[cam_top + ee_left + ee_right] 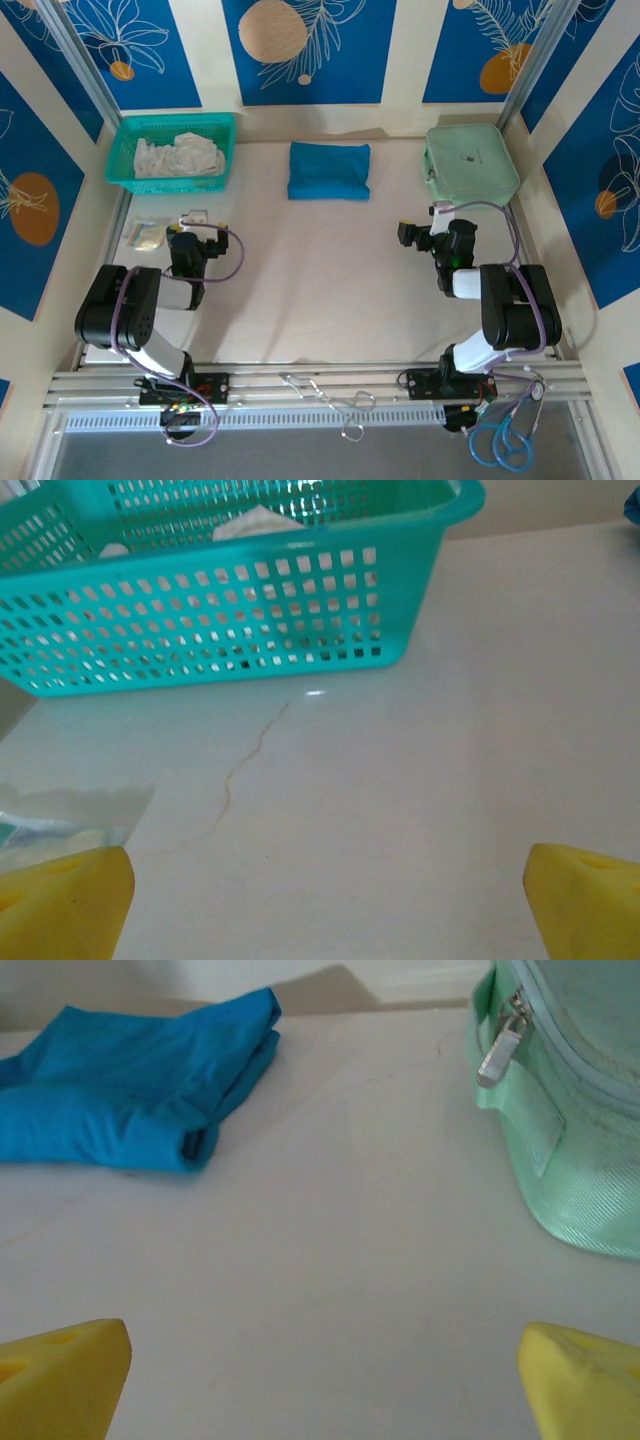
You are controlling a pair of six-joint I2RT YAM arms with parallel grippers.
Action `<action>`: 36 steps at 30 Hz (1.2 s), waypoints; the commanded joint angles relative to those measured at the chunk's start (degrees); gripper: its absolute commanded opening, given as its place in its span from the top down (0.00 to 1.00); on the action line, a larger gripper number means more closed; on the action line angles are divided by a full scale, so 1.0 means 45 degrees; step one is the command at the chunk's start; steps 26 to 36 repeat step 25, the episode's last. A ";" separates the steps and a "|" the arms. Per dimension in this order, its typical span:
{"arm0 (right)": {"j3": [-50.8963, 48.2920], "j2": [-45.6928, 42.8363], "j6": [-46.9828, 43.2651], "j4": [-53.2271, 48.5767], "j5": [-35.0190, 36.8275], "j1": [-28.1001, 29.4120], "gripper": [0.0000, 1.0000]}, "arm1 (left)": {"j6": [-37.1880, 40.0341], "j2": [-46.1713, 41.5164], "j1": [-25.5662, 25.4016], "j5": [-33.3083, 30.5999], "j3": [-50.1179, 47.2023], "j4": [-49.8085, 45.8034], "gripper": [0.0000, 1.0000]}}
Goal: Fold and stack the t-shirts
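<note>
A folded teal-blue t-shirt (329, 171) lies at the back middle of the table; the right wrist view has it at upper left (130, 1085). My left gripper (195, 222) hovers over the left side of the table, open, with bare tabletop between its yellow fingertips (62, 900). On the right, my right gripper (420, 222) is open too, its yellow pads (585, 1385) wide apart over bare table, well short of the t-shirt. Neither gripper touches any cloth.
A teal plastic basket (170, 152) holding white cloth stands at back left, close in front of the left gripper (250, 590). A mint-green zipped case (470, 162) sits at back right (570, 1110). A small clear packet (143, 235) lies by the left edge. Scissors (505, 440) hang at the front rail.
</note>
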 commanded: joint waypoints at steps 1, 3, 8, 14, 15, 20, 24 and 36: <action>0.0061 -0.0043 0.0242 -0.0235 -0.0139 0.0125 0.01 | -0.0333 -0.0182 0.0068 0.0563 0.0082 -0.0357 0.01; 0.0056 -0.0061 0.0236 -0.0267 -0.0113 0.0147 0.01 | -0.0310 -0.0177 0.0065 0.0572 0.0076 -0.0342 0.01; 0.0063 -0.0061 0.0239 -0.0261 -0.0111 0.0146 0.01 | -0.0292 -0.0174 0.0065 0.0573 0.0085 -0.0354 0.01; 0.0064 -0.0058 0.0242 -0.0257 -0.0108 0.0130 0.01 | -0.0274 -0.0150 0.0065 0.0629 0.0143 -0.0434 0.01; 0.0062 -0.0061 0.0242 -0.0264 -0.0113 0.0128 0.01 | -0.0273 -0.0142 0.0065 0.0632 0.0160 -0.0467 0.01; 0.0055 -0.0061 0.0242 -0.0255 -0.0117 0.0128 0.01 | -0.0283 -0.0145 0.0065 0.0649 0.0165 -0.0489 0.01; 0.0064 -0.0061 0.0242 -0.0264 -0.0152 0.0118 0.01 | -0.0103 -0.0160 0.0065 0.1165 0.0212 -0.0586 0.01; 0.0048 -0.0066 0.0242 -0.0280 -0.0152 0.0108 0.01 | -0.0065 -0.0160 0.0065 0.1305 0.0221 -0.0624 0.01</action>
